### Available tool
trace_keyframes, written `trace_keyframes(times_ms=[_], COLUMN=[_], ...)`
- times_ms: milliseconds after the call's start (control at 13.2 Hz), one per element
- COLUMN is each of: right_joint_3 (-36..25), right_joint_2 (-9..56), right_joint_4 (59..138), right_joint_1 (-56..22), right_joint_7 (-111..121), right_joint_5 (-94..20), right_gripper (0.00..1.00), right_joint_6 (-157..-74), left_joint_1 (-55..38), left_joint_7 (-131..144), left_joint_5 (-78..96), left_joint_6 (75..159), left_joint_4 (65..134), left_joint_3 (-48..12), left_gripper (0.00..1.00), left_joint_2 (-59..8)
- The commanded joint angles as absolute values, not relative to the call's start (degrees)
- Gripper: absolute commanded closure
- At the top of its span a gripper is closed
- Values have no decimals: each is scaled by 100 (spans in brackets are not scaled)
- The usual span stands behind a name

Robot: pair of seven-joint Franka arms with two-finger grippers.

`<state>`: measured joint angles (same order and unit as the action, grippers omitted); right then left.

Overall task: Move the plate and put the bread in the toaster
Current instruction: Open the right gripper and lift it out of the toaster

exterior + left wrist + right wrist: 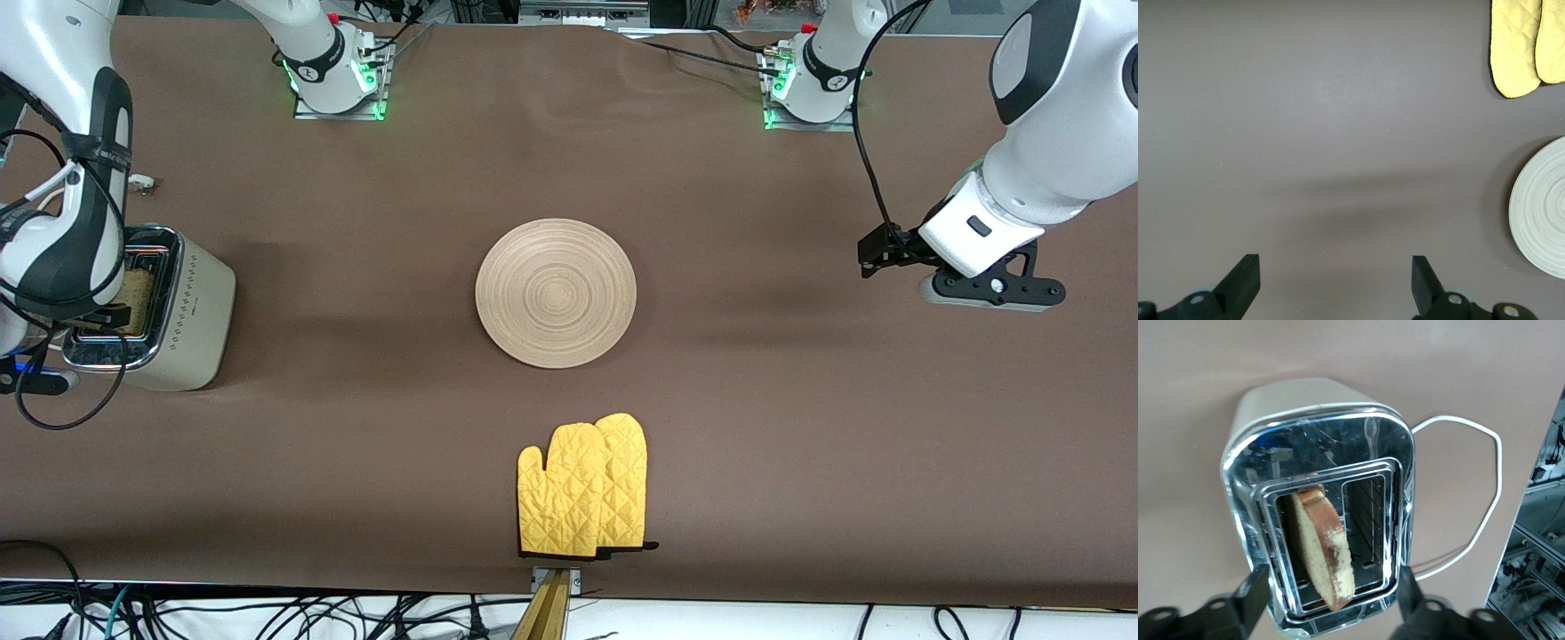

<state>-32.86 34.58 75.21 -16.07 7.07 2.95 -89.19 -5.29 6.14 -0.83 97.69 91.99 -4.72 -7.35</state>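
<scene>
At the right arm's end of the table stands the toaster (169, 320), its chrome top open to two slots. One slot holds the bread (1321, 547), which leans tilted inside it with its crust edge showing above the rim; the other slot looks bare down to its wire cage. The right gripper (1331, 603) hangs directly over the toaster, fingers spread apart and clear of the slice, released. No readable writing shows on the toaster, only a small dotted pattern on its side. Its white cord (1478, 500) loops across the brown table (800, 427) beside it.

Mid-table lies the plate (556, 292), with nothing on it. Nearer the front camera than the plate sits a pair of yellow quilted oven mitts (585, 487).

Over bare tabletop toward the left arm's end, the left gripper (1335, 280) waits, fingers wide apart, grasping nothing.
</scene>
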Motion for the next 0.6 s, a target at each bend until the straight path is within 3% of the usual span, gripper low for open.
trace_keyframes(times_ms=[0, 529], right_joint_3=[-3252, -3243], right_joint_2=[3252, 2744], right_joint_4=[7339, 7339], right_joint_1=[-1687, -2547], right_joint_7=[747, 738], right_joint_5=[-173, -562], right_gripper=[0, 0], right_joint_6=[-8772, -8763], left_joint_1=[-554, -632], left_joint_7=[580, 598], left_joint_5=[17, -44], left_joint_6=[9694, 9694], left_joint_4=[9088, 9079], left_joint_3=[-466, -466], left_gripper=[0, 0], left_joint_2=[-800, -835])
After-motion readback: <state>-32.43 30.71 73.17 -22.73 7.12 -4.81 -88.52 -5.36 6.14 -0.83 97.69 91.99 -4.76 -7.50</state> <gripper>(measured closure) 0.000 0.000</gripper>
